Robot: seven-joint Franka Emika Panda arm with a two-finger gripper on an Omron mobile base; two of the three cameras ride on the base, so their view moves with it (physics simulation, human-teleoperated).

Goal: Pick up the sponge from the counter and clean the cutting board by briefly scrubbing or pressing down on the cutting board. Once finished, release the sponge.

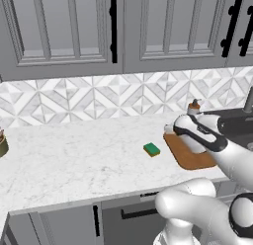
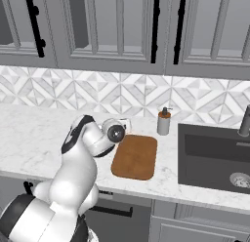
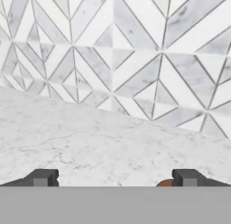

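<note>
The counter [image 1: 74,150] is a broad white marble-look worktop with faint grey veining, running the width of the left base view. Behind it rises a backsplash [image 1: 99,98] of geometric grey-and-white tiles, and above that hang grey panelled wall cabinets [image 1: 64,31] with black bar handles. Below the counter edge are grey base cabinets [image 1: 54,226] with dark pulls. At the far left edge of the left base view, part of a small greenish pot [image 1: 3,145] stands on the counter.

The sponge [image 1: 151,149] lies flat on the counter, a small block with a green top and a thin yellow lower edge, just beside the left edge of the cutting board [image 1: 190,157] but apart from it. The board is a flat orange-brown wooden slab with rounded corners, several times wider than the sponge; in the left base view the arm covers part of it.

In the right base view, right of the board, a soap dispenser [image 2: 164,121] stands near the backsplash, then a dark sink [image 2: 215,158] set into the counter.

The gripper [image 3: 113,178] has its jaws spread wide with nothing between them; in the hand view it faces bare counter and the tiled wall, with a sliver of the board beside one fingertip.
</note>
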